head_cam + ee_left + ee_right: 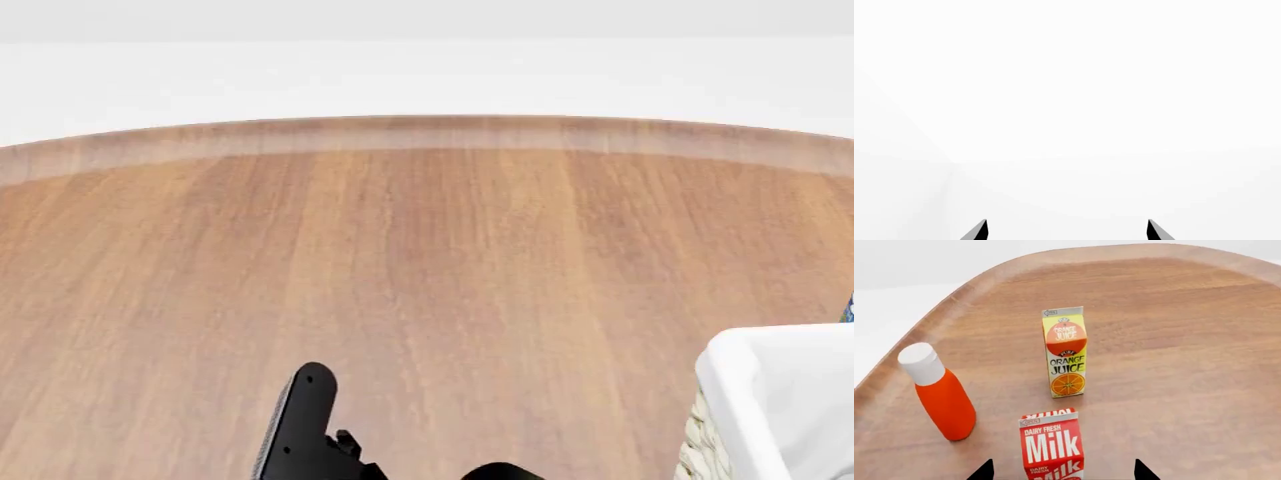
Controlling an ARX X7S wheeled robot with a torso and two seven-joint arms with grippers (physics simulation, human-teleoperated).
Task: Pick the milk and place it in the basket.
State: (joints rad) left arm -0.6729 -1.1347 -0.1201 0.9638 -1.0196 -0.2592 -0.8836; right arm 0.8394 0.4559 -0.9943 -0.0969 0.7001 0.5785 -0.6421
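The milk (1051, 442) shows in the right wrist view: an upright carton with a red front and white "Milk" lettering, standing on the wooden table (1187, 365). My right gripper (1063, 472) is open. Its two dark fingertips (984, 472) stand on either side of the carton, clear of it. In the head view, a corner of the basket (767, 400) with its white liner and wicker wall sits at the lower right. My left gripper (1067, 231) is open and empty, facing plain white. The milk is out of the head view.
An orange juice carton (1065, 352) stands upright just beyond the milk. An orange-red bottle with a white cap (937, 392) stands beside it near the table's curved edge. A black part of my right arm (300, 420) shows at the near edge of the table (427, 260).
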